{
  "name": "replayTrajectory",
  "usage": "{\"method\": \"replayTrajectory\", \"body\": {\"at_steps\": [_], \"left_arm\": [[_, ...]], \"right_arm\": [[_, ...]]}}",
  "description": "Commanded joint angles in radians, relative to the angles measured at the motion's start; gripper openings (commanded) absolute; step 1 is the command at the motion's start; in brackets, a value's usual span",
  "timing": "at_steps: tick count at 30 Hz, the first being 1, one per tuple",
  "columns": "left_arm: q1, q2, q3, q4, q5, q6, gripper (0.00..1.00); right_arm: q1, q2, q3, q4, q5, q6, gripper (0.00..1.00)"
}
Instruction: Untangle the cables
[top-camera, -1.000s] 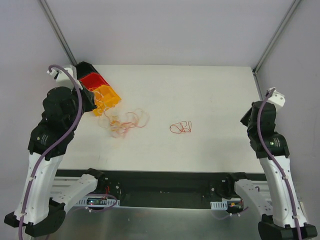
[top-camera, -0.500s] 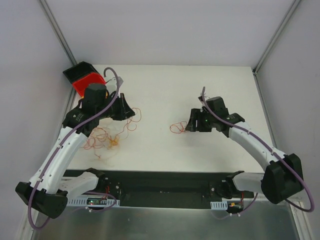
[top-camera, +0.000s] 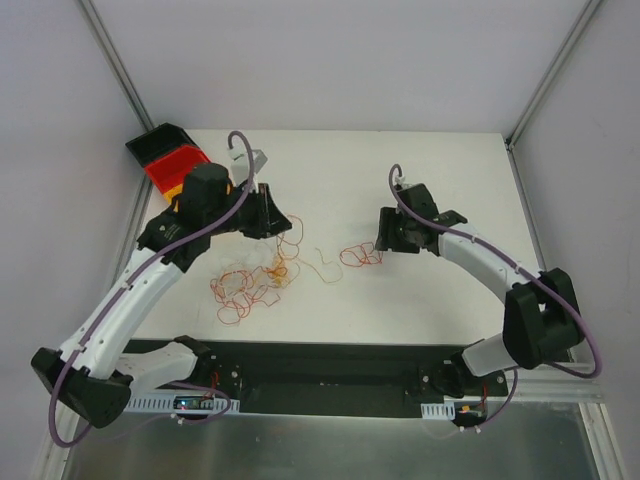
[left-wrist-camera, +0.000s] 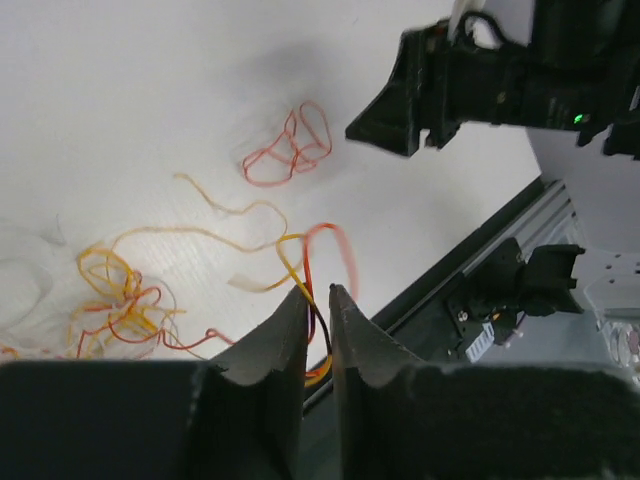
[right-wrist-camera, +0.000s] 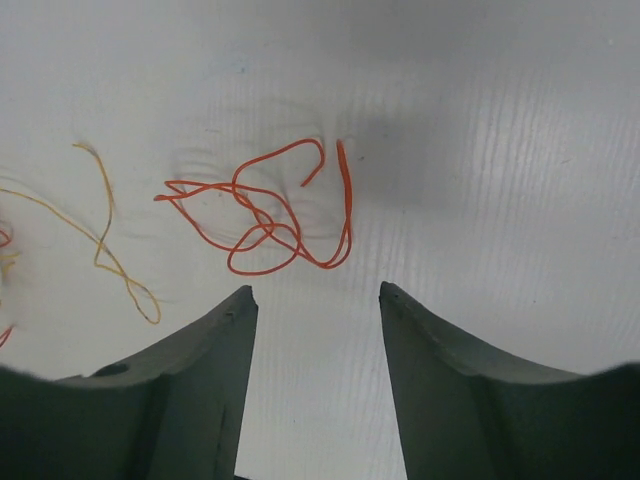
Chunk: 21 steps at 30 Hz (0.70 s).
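The cables are judged near weightless, limp and snag-prone; most are seen heaped on the table near the left pincer, clamped on a few strands, while the right pincer is held spread over a red coil, best pinched at an outer loop

Both arms swung out from folded poses at the table sides toward the red coil. The right gripper ended up just over the coil, jaws apart. The left gripper came in from the coil's far left and pinched a few strands. The cable tangle got dragged from level-left of the coil to nearer the arm bases and spread out. One yellow strand pulled out to just left of the coil.
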Motion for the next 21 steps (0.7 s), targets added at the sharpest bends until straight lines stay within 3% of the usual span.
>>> {"method": "replayTrajectory", "body": {"at_steps": [1,5,9,12,13,21], "left_arm": [[-0.006,0.093,-0.109,-0.002,-0.004,-0.011,0.36],[-0.029,0.131,-0.13,-0.001,-0.029,0.052,0.79],[-0.038,0.229,-0.05,0.042,-0.006,0.087,0.78],[-0.052,0.367,0.033,0.107,0.046,0.099,0.58],[-0.062,0.432,0.082,0.111,0.051,0.108,0.56],[-0.142,0.877,0.383,0.098,0.043,0.32,0.64]], "right_arm": [[-0.043,0.062,0.066,-0.012,0.034,0.032,0.51],[-0.086,0.131,0.094,0.016,-0.086,0.006,0.45],[-0.089,0.186,0.114,0.039,-0.156,-0.032,0.45],[-0.097,0.219,0.126,0.041,-0.161,-0.032,0.45],[-0.102,0.232,0.132,0.041,-0.181,-0.032,0.45],[-0.125,0.291,0.16,0.018,-0.21,-0.014,0.4]]}}
